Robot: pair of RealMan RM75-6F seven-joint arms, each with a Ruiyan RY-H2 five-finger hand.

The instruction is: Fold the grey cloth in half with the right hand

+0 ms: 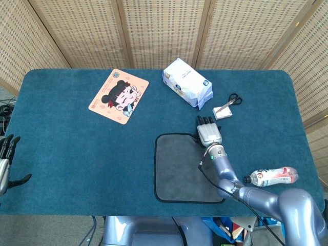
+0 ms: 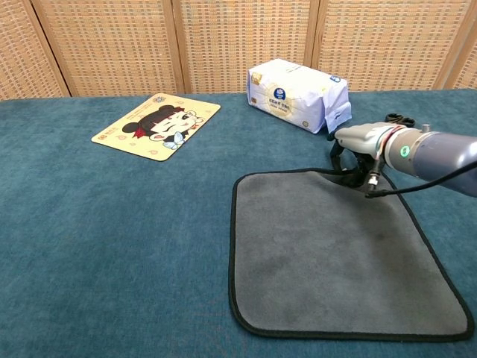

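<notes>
Black fingers of the left hand [image 1: 6,159] show spread and empty at the far left edge of the head view, over the edge of the teal table [image 1: 72,154]. Further right lies the cartoon mat [image 1: 118,96], then the grey cloth [image 2: 335,250], flat near the front edge. At its far right corner the right hand [image 2: 352,153] curls down and grips the slightly lifted edge. Beyond sit a tissue pack [image 1: 187,82] and scissors, and to the right a bottle [image 1: 271,177].
</notes>
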